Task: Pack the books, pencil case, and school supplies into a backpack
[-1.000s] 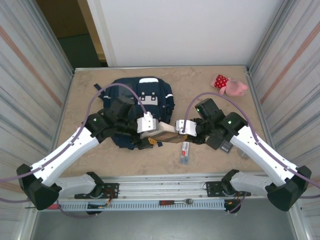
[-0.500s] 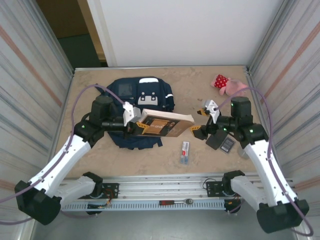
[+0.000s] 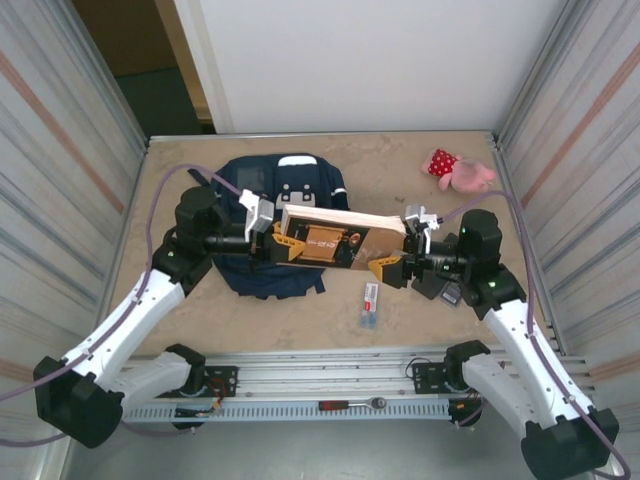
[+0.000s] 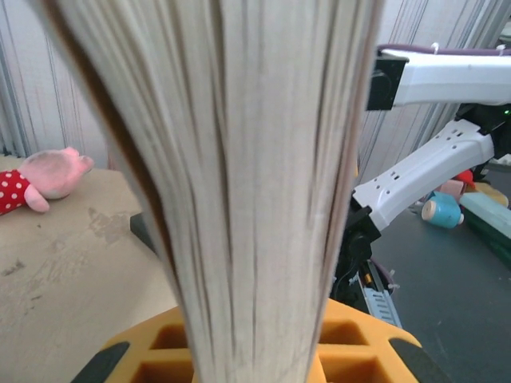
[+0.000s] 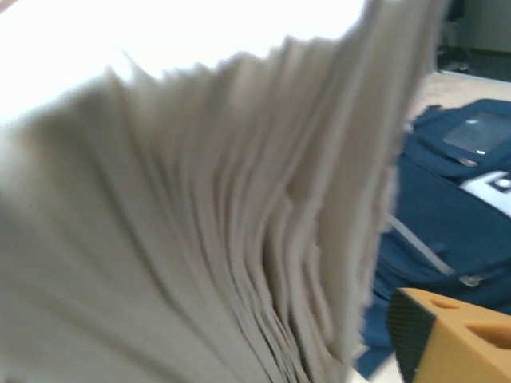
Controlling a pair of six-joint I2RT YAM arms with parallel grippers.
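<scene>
— Start at the left. What is the left gripper (image 3: pixel 274 242) doing?
— It is clamped on the left end of the book (image 3: pixel 335 240). From the left wrist, the pale page edges rise up between its orange fingers (image 4: pixel 359 339).
— And the book itself?
— It is held clear of the table (image 3: pixel 250 320), lying crosswise. The brown cover with the orange-tan picture faces up and toward the near side, and the pale page edge runs along the far side. Its left end hangs over the right part of the backpack (image 3: pixel 328 192), which lies flat on the far-left half of the table.
— Its right end?
— That reaches the right gripper (image 3: pixel 390 266), whose orange fingers sit at the book's near right corner. From the right wrist the pages are close and blurred, with one finger (image 5: pixel 451 339) beside them. Whether that pincer is clamped or apart, I cannot tell.
— Anything lower down?
— The narrow white pack (image 3: pixel 370 303) lies on the table, on the near side of the book's right end. A small dark grey rectangle (image 3: pixel 452 293) peeks out beside the right arm. The pink plush toy (image 3: pixel 460 171) rests at the far right.
</scene>
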